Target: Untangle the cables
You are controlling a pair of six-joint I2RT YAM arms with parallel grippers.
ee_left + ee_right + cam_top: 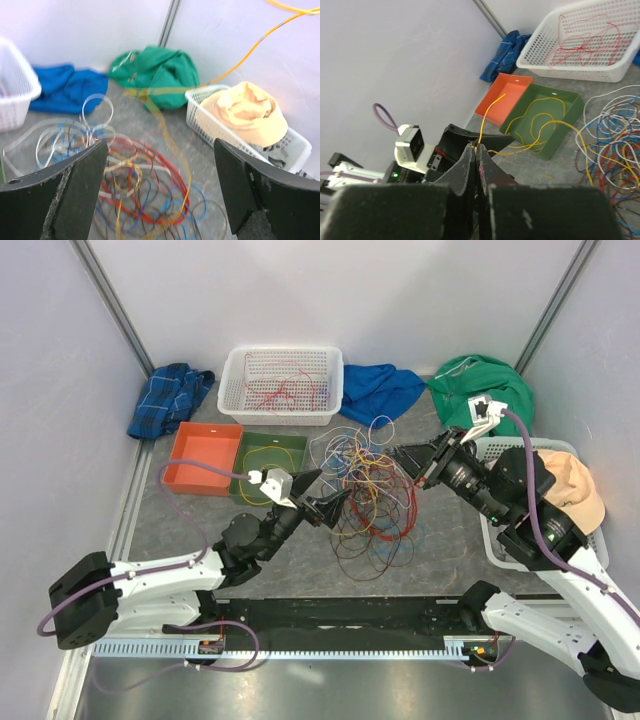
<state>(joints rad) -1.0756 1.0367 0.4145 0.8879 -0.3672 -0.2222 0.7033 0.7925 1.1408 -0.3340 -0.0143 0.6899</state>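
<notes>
The cables (pixel 366 498) lie in a loose tangle of red, orange, yellow, blue, white and brown loops mid-table. My left gripper (pixel 328 493) is open at the tangle's left edge. In the left wrist view its fingers (pixel 75 187) stand wide apart above the loops (pixel 145 192), holding nothing. My right gripper (pixel 399 452) is at the tangle's upper right. In the right wrist view it (pixel 476 148) is shut on a thin yellow cable (pixel 489 116) that rises from the tips and also trails towards the green tray. A slack yellow cable (pixel 250 47) crosses the left wrist view.
A white basket (pixel 240 368) with red cables stands at the back. An orange tray (pixel 203 458) and a green tray (pixel 252 443) with yellow cables lie left. Plaid (pixel 170 395), blue (pixel 375 390) and green (pixel 480 385) cloths lie behind. A basket (pixel 492 530) with a tan cap stands right.
</notes>
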